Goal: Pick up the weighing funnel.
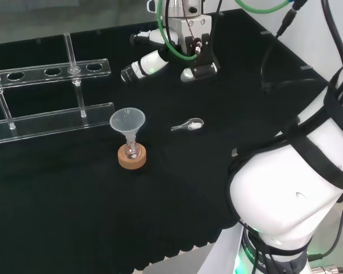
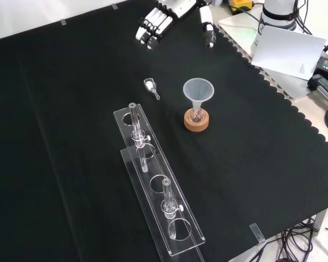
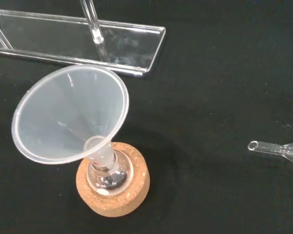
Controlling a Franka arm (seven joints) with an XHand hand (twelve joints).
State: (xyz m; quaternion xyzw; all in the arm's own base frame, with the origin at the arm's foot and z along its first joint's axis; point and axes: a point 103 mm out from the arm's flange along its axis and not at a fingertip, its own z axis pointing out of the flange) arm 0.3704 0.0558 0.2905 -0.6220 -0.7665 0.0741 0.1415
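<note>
The weighing funnel [image 1: 188, 124] is a small clear scoop with a short stem, lying flat on the black cloth. It also lies near the middle of the front view [image 2: 151, 87], and its stem reaches into the wrist view [image 3: 278, 149]. The hand [image 1: 154, 60] hovers above the cloth at the back of the bench, well apart from the weighing funnel. Its fingers [image 2: 153, 24] are straight and hold nothing.
The big funnel [image 1: 127, 123] stands mouth up in a small flask on a cork ring [image 1: 131, 157], to the left of the weighing funnel in the head view. A clear plastic rack [image 1: 48, 94] stands at the left. The arm's white links [image 1: 291, 188] stand at the right.
</note>
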